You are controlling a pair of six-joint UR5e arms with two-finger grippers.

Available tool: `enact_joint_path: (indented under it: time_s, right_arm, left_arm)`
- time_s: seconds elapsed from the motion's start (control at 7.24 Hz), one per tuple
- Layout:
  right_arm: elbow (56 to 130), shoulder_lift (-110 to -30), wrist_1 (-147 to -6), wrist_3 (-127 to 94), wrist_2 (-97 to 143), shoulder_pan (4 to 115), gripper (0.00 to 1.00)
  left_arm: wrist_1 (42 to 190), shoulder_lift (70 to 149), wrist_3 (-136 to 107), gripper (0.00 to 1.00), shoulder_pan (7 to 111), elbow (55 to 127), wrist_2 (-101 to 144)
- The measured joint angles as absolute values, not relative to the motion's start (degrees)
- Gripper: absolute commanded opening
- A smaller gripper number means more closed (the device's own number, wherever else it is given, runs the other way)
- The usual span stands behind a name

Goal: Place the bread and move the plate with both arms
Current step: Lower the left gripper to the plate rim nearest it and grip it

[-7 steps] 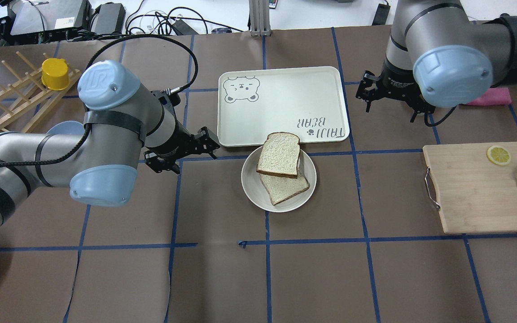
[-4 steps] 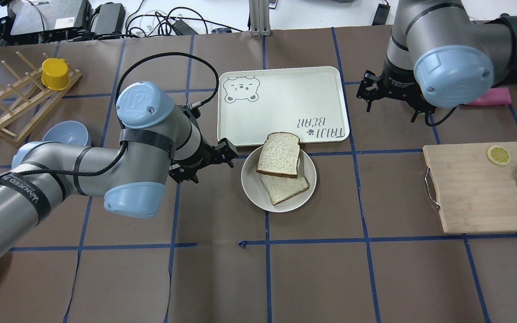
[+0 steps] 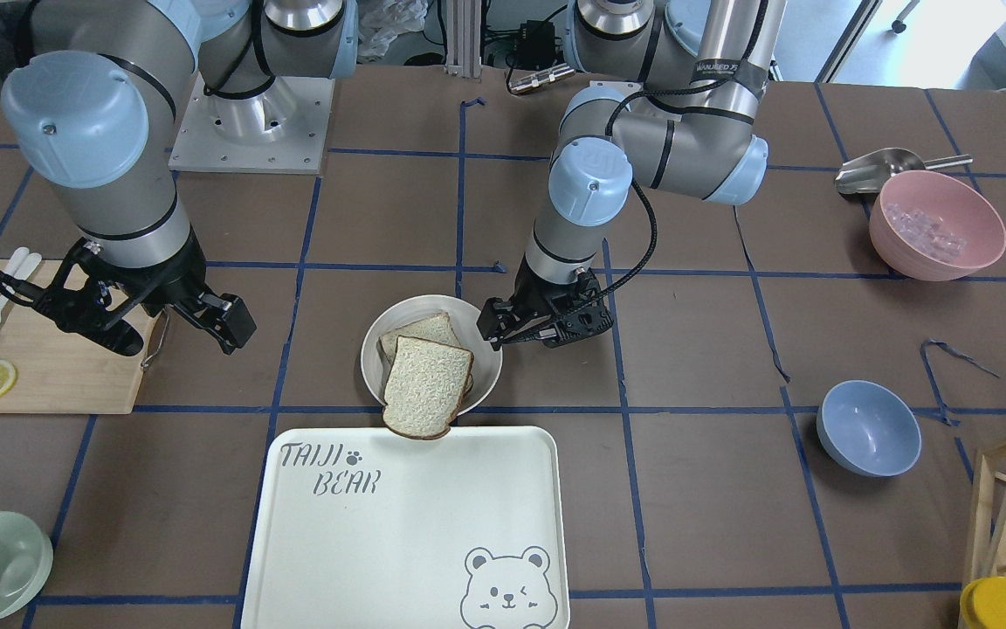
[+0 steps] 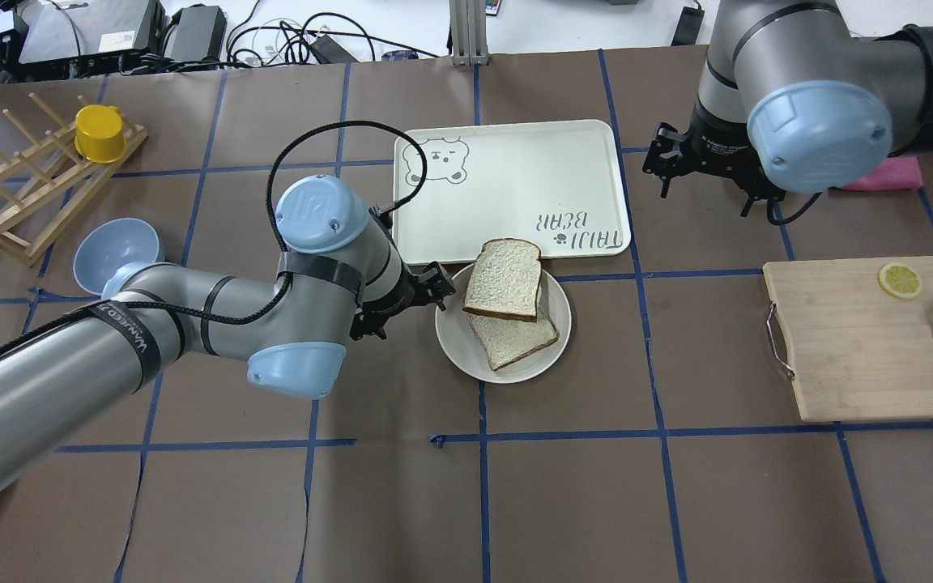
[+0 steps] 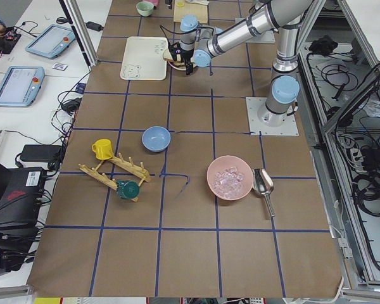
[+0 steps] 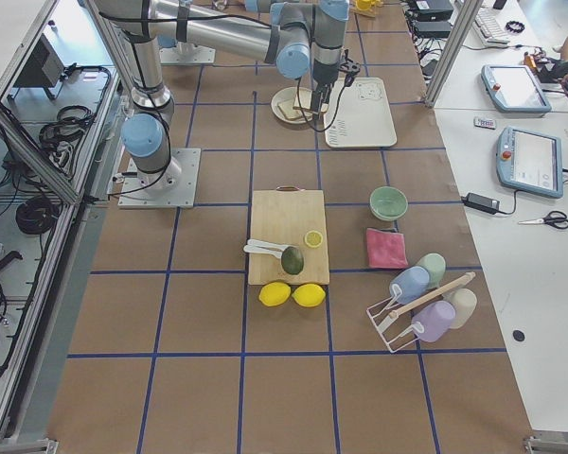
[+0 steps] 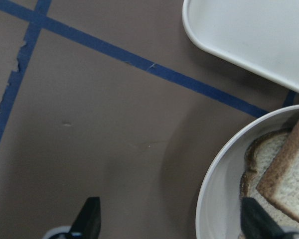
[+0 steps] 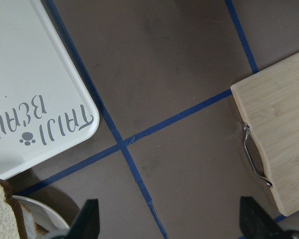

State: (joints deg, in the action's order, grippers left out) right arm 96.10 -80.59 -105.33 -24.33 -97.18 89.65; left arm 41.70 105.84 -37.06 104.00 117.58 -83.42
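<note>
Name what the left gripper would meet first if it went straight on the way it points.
Probably the plate, at its rim: the left gripper points down, open, straddling it, one finger inside, the other over bare table. Height is unclear.

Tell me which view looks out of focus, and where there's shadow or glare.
Left wrist view: the left pincer has blurred fingertips at the bottom edge, and a soft shadow lies on the brown paper beside the round cream plate. Front-facing view: daylight washes out the top right corner. Overhead view: evenly lit, sharp.
</note>
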Motion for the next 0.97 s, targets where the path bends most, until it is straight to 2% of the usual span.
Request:
enact_joint_path:
  time_s: [0.41,0.97]
  right_arm:
    - [95.84,-80.88,-105.53,-24.35,-96.88,89.64,1.0]
    - [94.35,-88.0,-98.13,-19.93,-94.16,89.52,1.0]
  left_arm:
    - [40.74,108.35,-37.79,1.0,105.21,117.55,-83.29]
    - [40.61,109.14,-37.88,1.0,105.54,117.47,-83.23]
